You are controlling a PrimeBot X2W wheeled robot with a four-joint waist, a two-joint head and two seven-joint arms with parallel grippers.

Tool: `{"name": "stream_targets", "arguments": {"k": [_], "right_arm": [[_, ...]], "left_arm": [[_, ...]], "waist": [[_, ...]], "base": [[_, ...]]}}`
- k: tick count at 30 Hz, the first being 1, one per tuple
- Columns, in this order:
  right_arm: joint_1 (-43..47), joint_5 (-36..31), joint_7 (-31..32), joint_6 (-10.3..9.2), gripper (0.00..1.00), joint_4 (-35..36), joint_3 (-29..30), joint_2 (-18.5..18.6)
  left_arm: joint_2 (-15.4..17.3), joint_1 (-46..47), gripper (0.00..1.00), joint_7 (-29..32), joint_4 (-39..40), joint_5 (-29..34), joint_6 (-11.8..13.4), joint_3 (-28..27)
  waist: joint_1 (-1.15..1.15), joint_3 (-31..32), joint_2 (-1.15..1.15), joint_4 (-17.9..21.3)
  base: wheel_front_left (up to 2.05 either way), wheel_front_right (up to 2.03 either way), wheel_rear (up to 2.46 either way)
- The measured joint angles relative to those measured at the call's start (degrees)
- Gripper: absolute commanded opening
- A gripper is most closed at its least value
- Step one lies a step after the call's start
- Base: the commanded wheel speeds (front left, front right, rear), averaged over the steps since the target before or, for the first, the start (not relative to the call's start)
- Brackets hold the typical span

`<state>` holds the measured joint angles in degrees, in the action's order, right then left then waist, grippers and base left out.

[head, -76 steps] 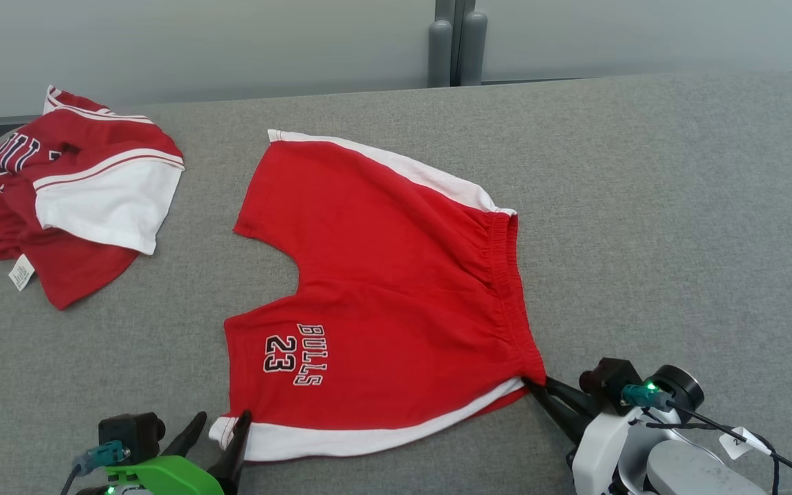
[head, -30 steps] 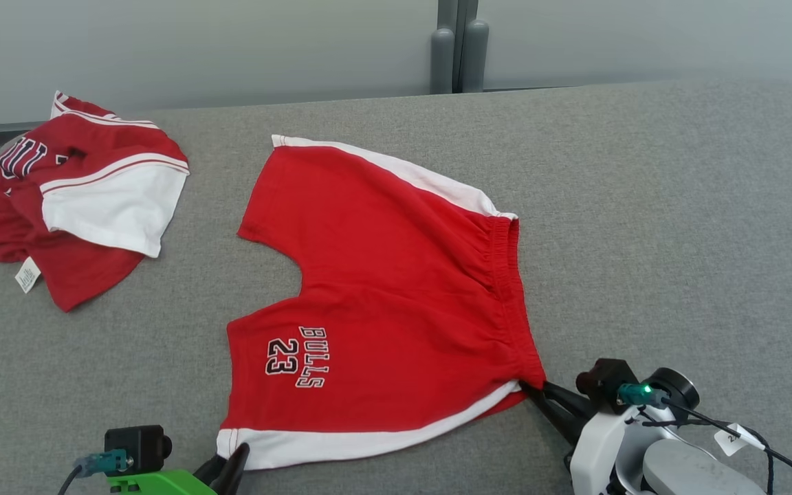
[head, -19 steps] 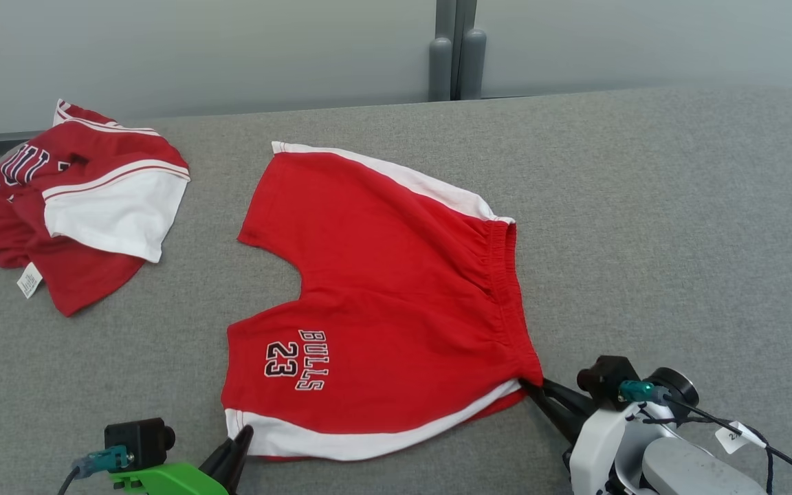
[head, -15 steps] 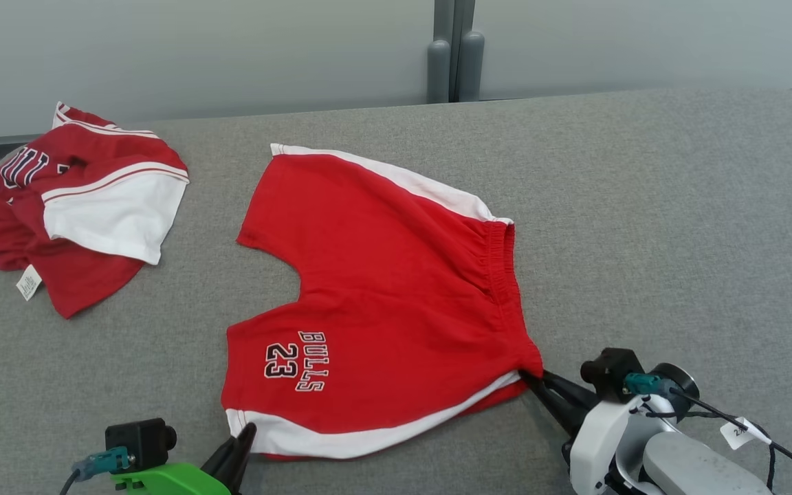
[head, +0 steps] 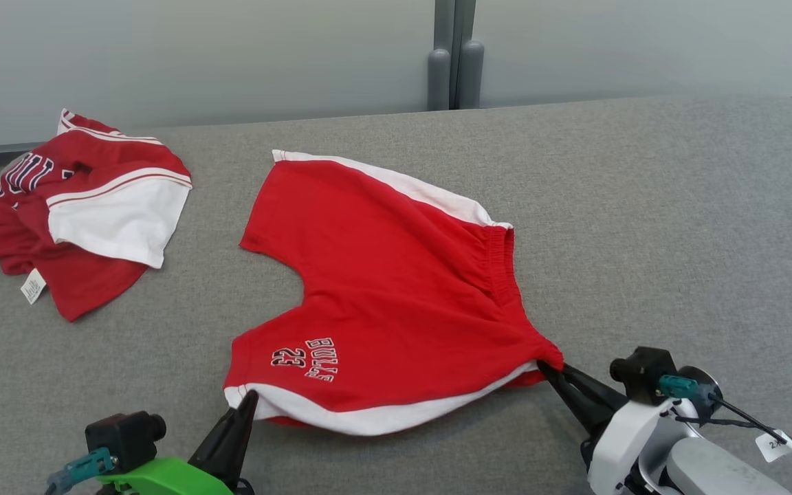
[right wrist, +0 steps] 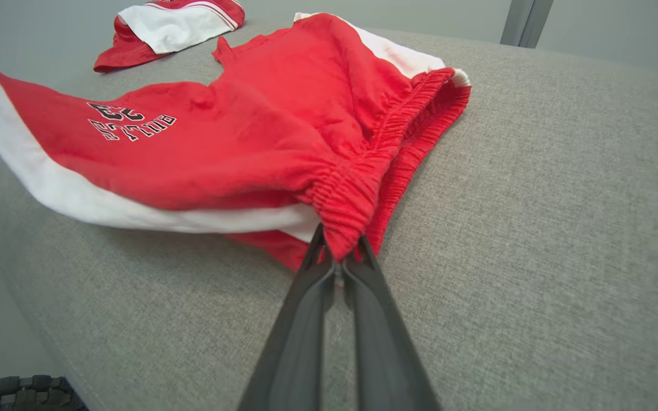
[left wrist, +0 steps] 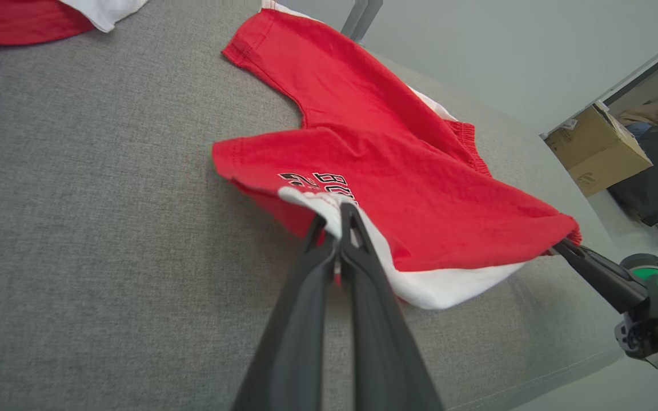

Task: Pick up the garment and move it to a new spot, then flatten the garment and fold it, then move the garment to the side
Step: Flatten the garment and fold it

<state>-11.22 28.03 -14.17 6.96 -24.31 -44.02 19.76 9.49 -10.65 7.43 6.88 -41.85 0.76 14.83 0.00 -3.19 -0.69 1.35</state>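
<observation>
**Head view, with both wrist views.** At the far left corner of the grey padded surface (head: 643, 206) lay a crumpled red-and-white jersey (head: 86, 206), with a small label showing at its near edge. It lay well apart from the shorts (head: 382, 289).

The red shorts occupied the middle of the surface, legs pointing left and gathered waistband to the right. The far leg rested flat on the padding.

Close to the near edge, left of centre, the left gripper (head: 249, 397) had its two dark fingers pressed together. They pinched the white-trimmed hem corner of the near leg, and the left wrist view showed the white cloth bunched at the tips. The near leg bore black-and-white lettering (head: 303, 359) reading "BULLS 23". This leg was raised off the surface, and the white stripe (head: 382, 416) along its near side sagged between the two grippers.

Further right along the near edge, the right gripper (head: 547, 368) was likewise closed. It pinched the near end of the elastic waistband, which the right wrist view showed lifted clear of the padding.

Behind the far edge stood a pale wall with a grey post (head: 454, 62). The left wrist view showed a cardboard box (left wrist: 597, 148) beyond the right end of the surface.
</observation>
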Motion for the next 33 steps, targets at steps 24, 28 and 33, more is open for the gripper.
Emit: {"name": "stream_targets", "arguments": {"k": [24, 28, 33], "right_arm": [[8.52, -0.76, 0.14, -2.43, 0.0, 12.6, 2.88, 8.72], [7.83, -0.05, 0.9, -2.24, 0.0, 12.67, 2.98, 8.58], [5.01, 1.78, 2.49, -1.58, 0.0, 12.47, 3.85, 7.71]], "left_arm": [[1.99, -5.28, 0.0, 1.08, 15.28, 3.16, 1.09, 2.09], [2.31, -4.88, 0.0, 1.94, 12.74, 3.2, 0.65, 2.56], [1.36, 1.36, 0.0, 1.38, 10.16, 2.92, 0.01, 2.05]], "waist": [[0.0, 2.11, 0.0, 0.46], [0.0, 1.04, 0.0, 0.59], [0.0, -0.64, 0.0, 0.33]], "base": [[0.0, 0.0, 0.0], [0.0, 0.0, 0.0], [0.0, 0.0, 0.0]]}}
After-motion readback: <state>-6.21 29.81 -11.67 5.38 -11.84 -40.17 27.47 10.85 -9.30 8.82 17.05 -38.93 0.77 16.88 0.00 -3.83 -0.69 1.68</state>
